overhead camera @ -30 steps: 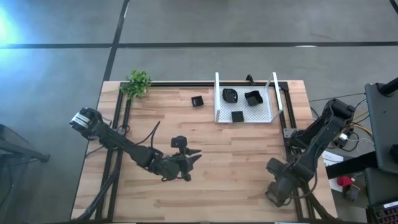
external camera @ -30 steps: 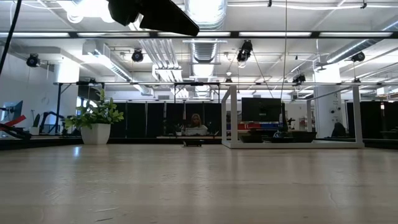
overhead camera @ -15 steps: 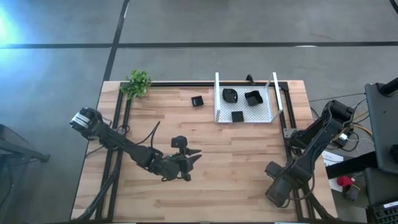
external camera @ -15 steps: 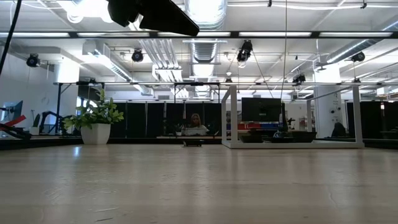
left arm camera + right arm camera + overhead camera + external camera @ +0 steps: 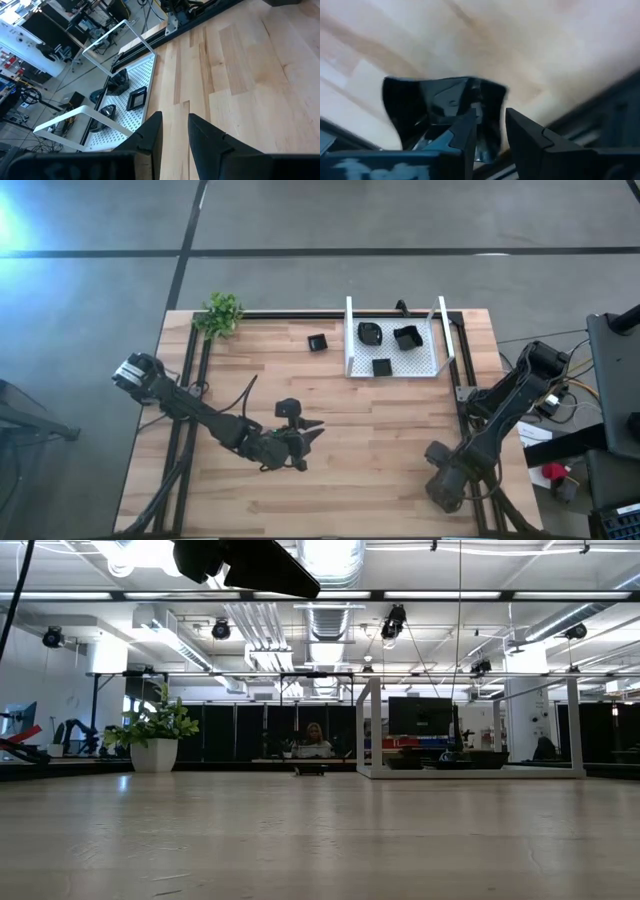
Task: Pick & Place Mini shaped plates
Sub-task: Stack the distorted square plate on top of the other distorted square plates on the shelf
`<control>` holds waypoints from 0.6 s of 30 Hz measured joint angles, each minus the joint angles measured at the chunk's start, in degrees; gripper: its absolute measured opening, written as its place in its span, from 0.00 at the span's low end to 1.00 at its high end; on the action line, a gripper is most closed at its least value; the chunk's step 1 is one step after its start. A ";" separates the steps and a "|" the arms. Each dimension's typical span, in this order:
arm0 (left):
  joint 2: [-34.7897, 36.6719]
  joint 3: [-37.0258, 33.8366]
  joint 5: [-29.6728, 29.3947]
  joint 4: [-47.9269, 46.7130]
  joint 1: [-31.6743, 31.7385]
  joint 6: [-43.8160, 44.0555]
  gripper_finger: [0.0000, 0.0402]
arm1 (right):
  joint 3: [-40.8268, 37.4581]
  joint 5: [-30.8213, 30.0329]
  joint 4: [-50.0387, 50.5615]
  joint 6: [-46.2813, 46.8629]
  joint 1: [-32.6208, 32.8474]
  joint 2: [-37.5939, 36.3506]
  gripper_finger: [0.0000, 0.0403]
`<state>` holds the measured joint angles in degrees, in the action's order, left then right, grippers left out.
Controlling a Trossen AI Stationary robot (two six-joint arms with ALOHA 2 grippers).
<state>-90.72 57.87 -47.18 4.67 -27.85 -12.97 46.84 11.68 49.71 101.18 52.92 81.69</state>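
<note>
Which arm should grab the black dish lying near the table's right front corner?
Right. Its end effector hangs directly over that dish, fingers straddling its rim. The left end effector sits mid-table, far from it.

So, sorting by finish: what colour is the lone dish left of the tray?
Glossy black dish, beside the white tray; the high view shows it best.

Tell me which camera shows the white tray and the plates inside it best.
The high view: the white tray lies fully visible with three black plates inside. The left wrist view shows it obliquely, partly cropped. The low view sees it edge-on, its contents unclear. The right wrist view misses it.
</note>
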 joint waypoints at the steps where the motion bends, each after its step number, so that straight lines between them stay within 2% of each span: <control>1: 0.00 0.00 0.00 -0.02 0.02 0.00 0.22 | -0.64 0.07 -1.31 -0.26 0.01 0.00 0.24; 12: 0.00 0.00 0.00 0.00 0.00 0.04 0.22 | -2.08 0.52 -2.77 -2.05 0.11 -0.12 0.22; 18: 0.00 0.00 0.00 0.04 0.00 0.08 0.22 | -2.08 3.88 -1.87 -2.38 0.09 -0.73 0.22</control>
<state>-90.72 57.87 -47.18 4.71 -27.86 -12.89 44.75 15.56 47.84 98.80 53.01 80.96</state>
